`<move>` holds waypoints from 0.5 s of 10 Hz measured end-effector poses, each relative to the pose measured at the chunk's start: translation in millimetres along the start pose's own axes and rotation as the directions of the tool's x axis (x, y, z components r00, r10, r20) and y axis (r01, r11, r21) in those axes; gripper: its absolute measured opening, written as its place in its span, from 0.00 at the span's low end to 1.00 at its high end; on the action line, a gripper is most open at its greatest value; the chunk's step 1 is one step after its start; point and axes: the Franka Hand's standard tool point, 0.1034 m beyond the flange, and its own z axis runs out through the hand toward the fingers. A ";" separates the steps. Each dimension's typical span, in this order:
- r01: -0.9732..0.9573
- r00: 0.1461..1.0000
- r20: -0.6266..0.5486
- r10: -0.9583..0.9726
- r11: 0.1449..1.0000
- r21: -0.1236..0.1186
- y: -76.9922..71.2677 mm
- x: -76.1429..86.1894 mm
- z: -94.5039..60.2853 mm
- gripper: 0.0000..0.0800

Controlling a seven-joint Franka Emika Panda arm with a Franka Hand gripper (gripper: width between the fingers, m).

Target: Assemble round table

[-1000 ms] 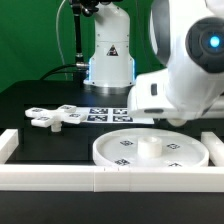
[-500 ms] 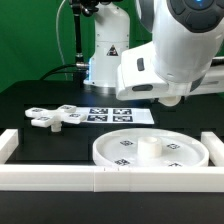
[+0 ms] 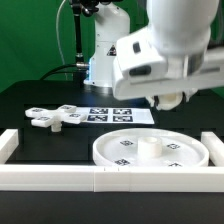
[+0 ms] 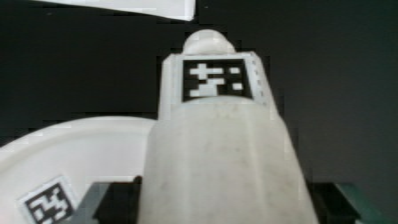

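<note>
In the wrist view my gripper [image 4: 228, 205] is shut on the short cylindrical post [image 4: 222, 130], its dark fingers [image 4: 118, 200] pressing on both sides. The post is white with a square tag near its rounded tip. Part of the rimmed round disc [image 4: 71, 160] shows beside it, lower down. In the exterior view the disc [image 3: 150, 150] lies flat near the front wall, with a small raised hub at its middle. The four-armed cross-shaped foot [image 3: 55, 117] lies on the black table at that view's left. My arm [image 3: 165, 50] hangs above the disc and partly hides the fingers there.
The white straight-walled frame [image 3: 100, 178] runs along the front and up both sides. The marker board [image 3: 112, 114] lies flat behind the disc. The arm's base [image 3: 108, 60] stands at the back, in front of a green backdrop.
My arm has risen and swung toward the exterior view's left, above the disc. The disc and the cross-shaped foot have not moved.
</note>
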 end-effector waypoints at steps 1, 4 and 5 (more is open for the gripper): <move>0.000 0.998 -0.059 0.000 1.000 -0.002 0.2 6.9 -7.7 0.51; -0.010 0.968 -0.252 0.003 1.000 -0.024 3.8 10.2 -8.4 0.51; -0.010 0.948 -0.320 -0.001 0.999 -0.033 5.1 17.5 -13.1 0.51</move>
